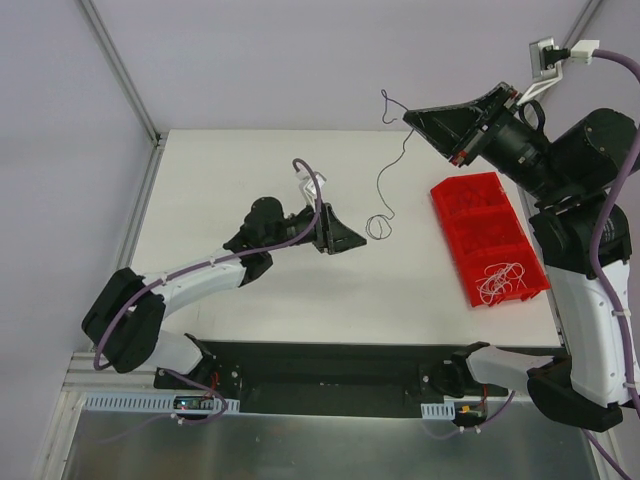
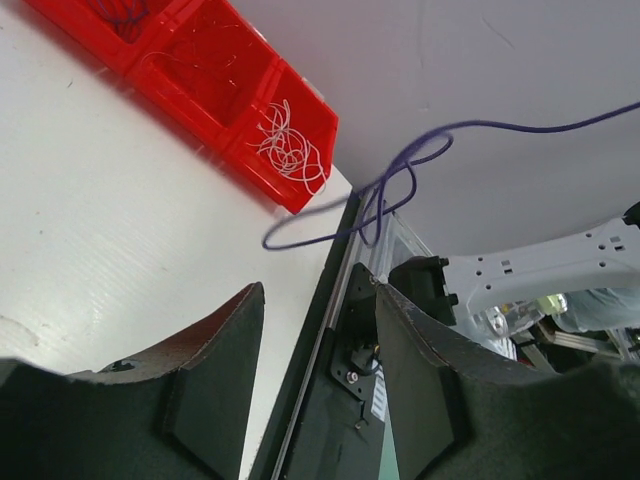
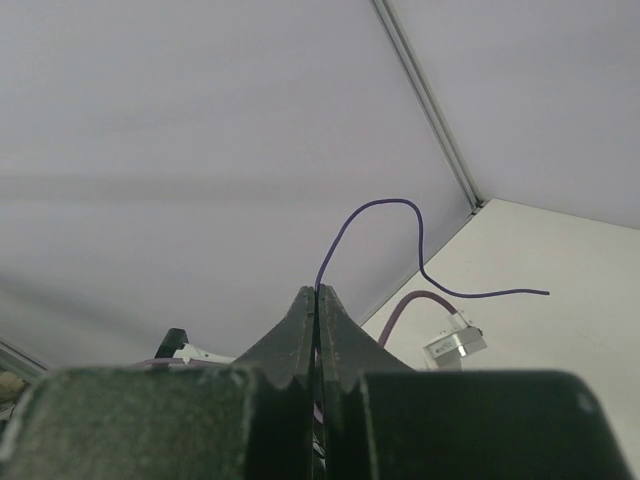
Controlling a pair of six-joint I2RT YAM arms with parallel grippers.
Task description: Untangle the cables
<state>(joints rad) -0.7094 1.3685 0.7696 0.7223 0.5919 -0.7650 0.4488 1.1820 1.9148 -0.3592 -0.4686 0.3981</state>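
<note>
One thin dark purple cable (image 1: pixel 377 185) hangs from my right gripper (image 1: pixel 408 119), which is raised above the table's far side. Its lower end hangs in a small loop above the white table (image 1: pixel 250 170). In the right wrist view the jaws of that gripper (image 3: pixel 318 290) are shut on the cable (image 3: pixel 370 207), which arcs up and off to the right. My left gripper (image 1: pixel 356 240) is open and empty, well above the table just left of the loop. In the left wrist view the cable (image 2: pixel 385 185) curls in the air beyond my open left gripper (image 2: pixel 315 290).
A red compartment bin (image 1: pixel 487 195) stands at the right of the table, with white wires (image 1: pixel 503 280) in its near compartment; it also shows in the left wrist view (image 2: pixel 215 95). My right wrist camera with its cable (image 1: pixel 548 55) is at the back right. A black rail (image 1: pixel 330 365) runs along the near edge.
</note>
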